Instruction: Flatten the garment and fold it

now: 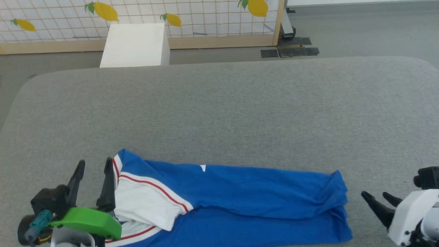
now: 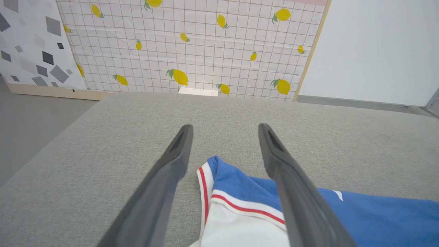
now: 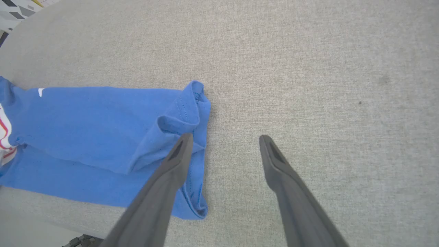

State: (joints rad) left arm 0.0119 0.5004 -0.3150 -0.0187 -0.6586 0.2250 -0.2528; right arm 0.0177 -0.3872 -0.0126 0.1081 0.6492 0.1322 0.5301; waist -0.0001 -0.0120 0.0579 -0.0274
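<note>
Left gripper (image 1: 95,163) stands spread and empty at the garment's (image 1: 240,192) white-sleeved end; right gripper (image 1: 374,194), likewise released, sits just off its blue hem. Folded lengthwise, the garment runs left-right along the grey surface's (image 1: 219,109) near edge, with broad surface stretching beyond.

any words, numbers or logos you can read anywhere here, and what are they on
None can be read.
The garment lies folded with only a small white mark showing on the blue, too little to read.
The lemon-print screen and the white box carry no words.
</note>
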